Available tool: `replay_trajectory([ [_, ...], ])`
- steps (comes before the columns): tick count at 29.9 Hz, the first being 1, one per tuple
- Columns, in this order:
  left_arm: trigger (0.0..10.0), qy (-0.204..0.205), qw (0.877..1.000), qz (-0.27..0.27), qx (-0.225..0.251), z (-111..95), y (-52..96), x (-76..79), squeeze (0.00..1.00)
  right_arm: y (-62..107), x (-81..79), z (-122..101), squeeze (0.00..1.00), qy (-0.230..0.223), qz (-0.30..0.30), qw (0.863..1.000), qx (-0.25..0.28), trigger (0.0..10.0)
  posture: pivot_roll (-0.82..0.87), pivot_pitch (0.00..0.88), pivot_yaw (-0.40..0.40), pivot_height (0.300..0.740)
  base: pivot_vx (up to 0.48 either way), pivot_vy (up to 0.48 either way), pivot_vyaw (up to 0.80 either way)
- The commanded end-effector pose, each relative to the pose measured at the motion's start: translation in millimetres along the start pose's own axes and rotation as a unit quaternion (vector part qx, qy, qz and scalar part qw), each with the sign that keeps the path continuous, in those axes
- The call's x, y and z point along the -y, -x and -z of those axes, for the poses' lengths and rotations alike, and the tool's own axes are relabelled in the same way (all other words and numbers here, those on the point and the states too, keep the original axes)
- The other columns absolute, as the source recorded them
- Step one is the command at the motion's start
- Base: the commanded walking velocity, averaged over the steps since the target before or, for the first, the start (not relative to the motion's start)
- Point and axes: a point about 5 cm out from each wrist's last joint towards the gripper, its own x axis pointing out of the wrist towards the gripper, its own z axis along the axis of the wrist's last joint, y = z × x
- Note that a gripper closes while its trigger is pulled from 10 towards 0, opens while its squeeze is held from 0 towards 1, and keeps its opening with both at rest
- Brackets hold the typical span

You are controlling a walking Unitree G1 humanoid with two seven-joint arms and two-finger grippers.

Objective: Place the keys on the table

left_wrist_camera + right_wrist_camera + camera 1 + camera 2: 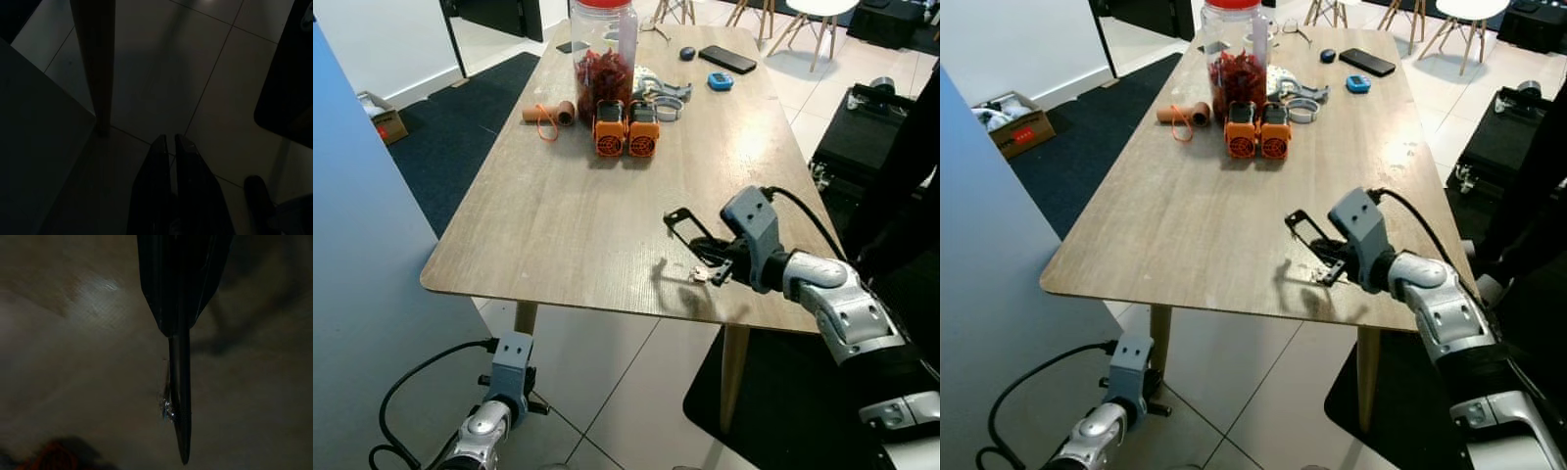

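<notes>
Right gripper [697, 257] empty; small silvery keys [699, 275] on the wooden table [568, 215]; left gripper [171, 144] closed.

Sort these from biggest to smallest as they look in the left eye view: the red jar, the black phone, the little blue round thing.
1. Red jar, by far the biggest.
2. Black phone.
3. Blue round thing, smallest.
The phone and blue thing lie farther from the camera than the jar, so they look a little smaller than they are.

Head views bright and sharp with tabletop glare; wrist views dim, blurred.
</notes>
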Motion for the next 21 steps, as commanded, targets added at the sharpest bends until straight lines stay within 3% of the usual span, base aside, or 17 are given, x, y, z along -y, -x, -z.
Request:
replay_trajectory([
  [1,10.0,0.008,1.000,-0.001,-0.004,3,1.0,0.4,0.00,-0.6,5.2,-3,0.00,0.032,0.023,0.999,-0.006,10.0,0.06,0.060,-0.014,0.740,0.000,0.000,0.00],
  [7,10.0,0.008,1.000,-0.003,-0.004,2,0.7,-0.5,0.00,-3.5,11.6,-8,0.00,0.080,0.069,0.994,0.008,10.0,0.05,0.057,-0.012,0.740,0.000,0.000,0.00],
  [9,10.0,0.007,1.000,-0.004,-0.004,2,0.5,-0.7,0.00,-8.6,8.2,-11,0.00,0.108,0.083,0.990,0.024,10.0,0.06,0.056,-0.014,0.740,0.000,0.000,0.00],
  [14,10.0,0.008,1.000,-0.005,-0.003,2,0.5,-0.7,0.00,-14.5,3.3,-16,0.00,0.125,0.091,0.987,0.041,10.0,0.05,0.057,-0.016,0.740,0.000,0.000,0.00],
  [17,10.0,0.008,1.000,-0.005,-0.003,2,0.5,-0.4,0.00,-19.8,-1.4,-22,0.00,0.130,0.082,0.986,0.059,10.0,0.05,0.057,-0.017,0.740,0.000,0.000,0.00],
  [21,10.0,0.009,1.000,-0.006,-0.003,2,0.7,-0.4,0.00,-25.4,-17.2,-30,0.00,0.114,0.019,0.989,0.088,10.0,0.06,0.056,-0.021,0.740,0.000,0.000,0.00],
])
